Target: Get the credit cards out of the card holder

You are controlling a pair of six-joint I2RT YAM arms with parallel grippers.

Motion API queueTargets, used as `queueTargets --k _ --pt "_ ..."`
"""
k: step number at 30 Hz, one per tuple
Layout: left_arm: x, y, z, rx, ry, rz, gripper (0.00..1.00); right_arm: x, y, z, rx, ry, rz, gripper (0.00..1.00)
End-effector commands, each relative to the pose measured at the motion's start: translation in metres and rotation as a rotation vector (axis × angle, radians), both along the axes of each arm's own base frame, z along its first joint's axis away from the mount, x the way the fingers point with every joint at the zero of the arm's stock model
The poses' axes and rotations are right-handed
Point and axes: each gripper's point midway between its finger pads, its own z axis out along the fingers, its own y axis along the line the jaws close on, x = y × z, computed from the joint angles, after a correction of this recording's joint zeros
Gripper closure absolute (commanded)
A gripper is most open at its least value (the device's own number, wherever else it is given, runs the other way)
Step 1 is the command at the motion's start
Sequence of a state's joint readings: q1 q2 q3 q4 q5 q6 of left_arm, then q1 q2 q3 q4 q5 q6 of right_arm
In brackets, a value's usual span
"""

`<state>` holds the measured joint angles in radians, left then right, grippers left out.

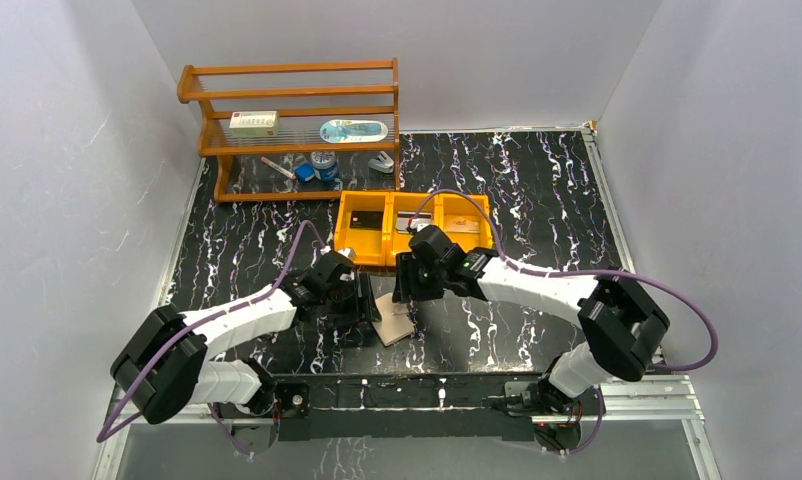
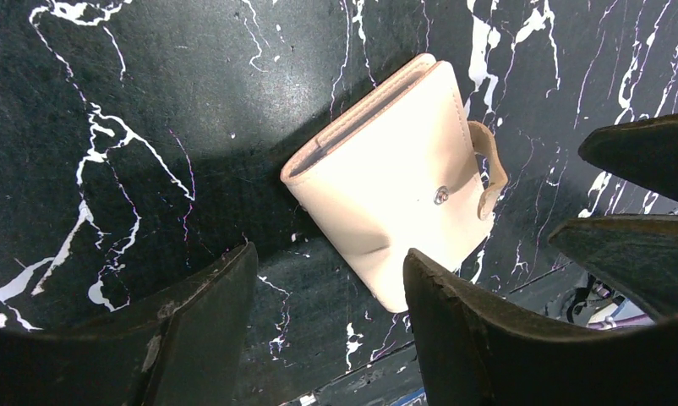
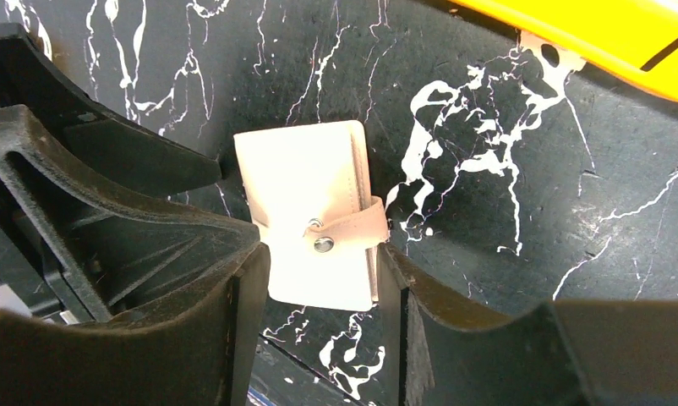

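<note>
Left gripper hangs with jaws apart and empty just beside the holder. Over its tab end the right gripper is likewise spread, gripping nothing. Folded shut, the holder lies on the table between them: smooth tan skin, rounded corners, a metal stud, a curling tab. A thin black card and a brownish card lie in the orange tray, so emptying looks mostly done; any cards left inside are hidden.
</note>
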<state>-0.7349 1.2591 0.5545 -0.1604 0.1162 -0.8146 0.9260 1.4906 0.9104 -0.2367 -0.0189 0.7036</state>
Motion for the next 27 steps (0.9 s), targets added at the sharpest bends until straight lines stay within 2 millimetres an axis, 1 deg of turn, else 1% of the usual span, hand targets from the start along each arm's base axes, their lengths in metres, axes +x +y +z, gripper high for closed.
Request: queueTargets --k 1,10,12,16,20,24,27 --pt "0.001 0.002 0.005 0.011 -0.006 -0.01 0.38 0.0 0.01 0.007 -0.022 -0.033 0.061 0.41" --pt "0.003 0.006 0.008 0.022 -0.027 0.012 0.38 -0.007 0.024 -0.01 -0.103 -0.04 0.086 0.4" --pt "0.003 0.006 0.008 0.021 -0.028 0.013 0.38 -0.005 0.023 -0.016 -0.137 -0.043 0.066 0.42" --pt "0.002 0.007 0.007 0.022 -0.024 0.012 0.38 0.004 0.011 -0.025 -0.235 -0.067 -0.008 0.5" --pt "0.002 0.007 0.007 0.023 -0.024 0.013 0.38 0.011 -0.001 -0.02 -0.268 -0.101 -0.063 0.54" --pt "0.003 0.007 0.008 0.021 -0.027 0.012 0.38 0.013 -0.005 -0.008 -0.241 -0.131 -0.094 0.57" --pt "0.003 0.006 0.009 0.022 -0.028 0.006 0.38 0.014 -0.009 -0.006 -0.239 -0.142 -0.111 0.58"
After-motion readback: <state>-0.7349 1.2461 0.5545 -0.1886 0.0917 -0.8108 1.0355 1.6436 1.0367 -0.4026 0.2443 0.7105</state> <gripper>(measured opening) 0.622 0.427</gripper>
